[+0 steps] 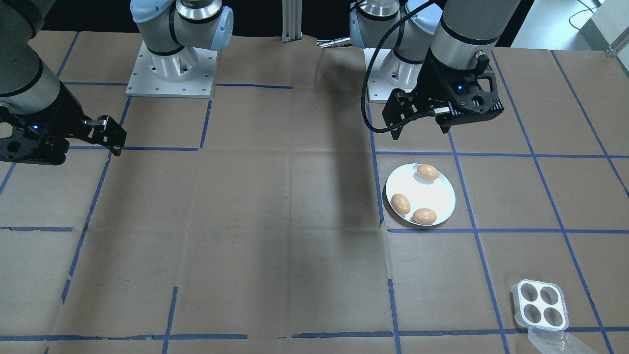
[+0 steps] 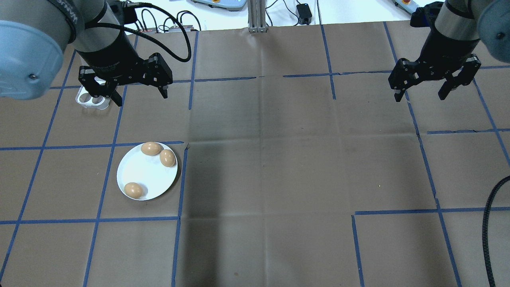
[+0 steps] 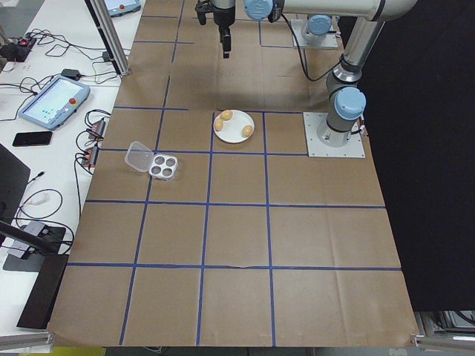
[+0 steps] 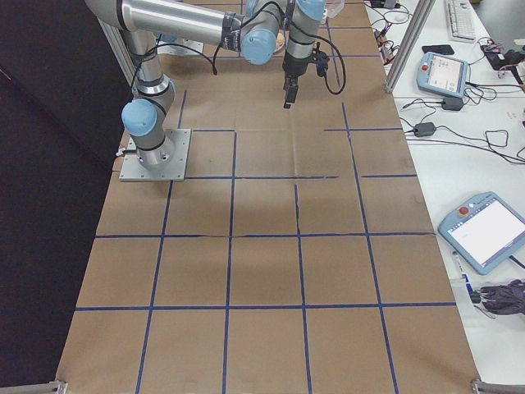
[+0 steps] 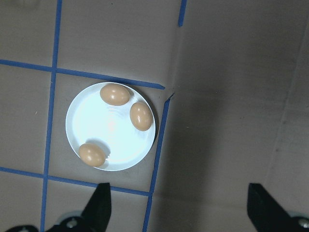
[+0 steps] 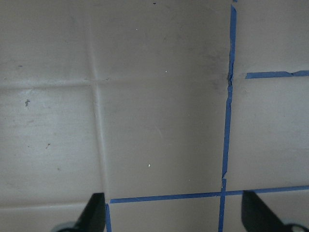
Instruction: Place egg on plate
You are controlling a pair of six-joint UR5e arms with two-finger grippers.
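Your plate (image 2: 137,175) sits on the counter (image 2: 279,159) on the robot's left side, with three brown eggs on it: two close together at one rim (image 2: 151,148) (image 2: 167,158) and one apart at the opposite rim (image 2: 133,189). The left gripper (image 2: 137,93) hangs above the counter with fingers apart and nothing between them, away from the clear egg tray (image 1: 539,305), whose four cups are empty. The right gripper (image 2: 422,92) is likewise spread wide over bare counter, well apart from the plate.
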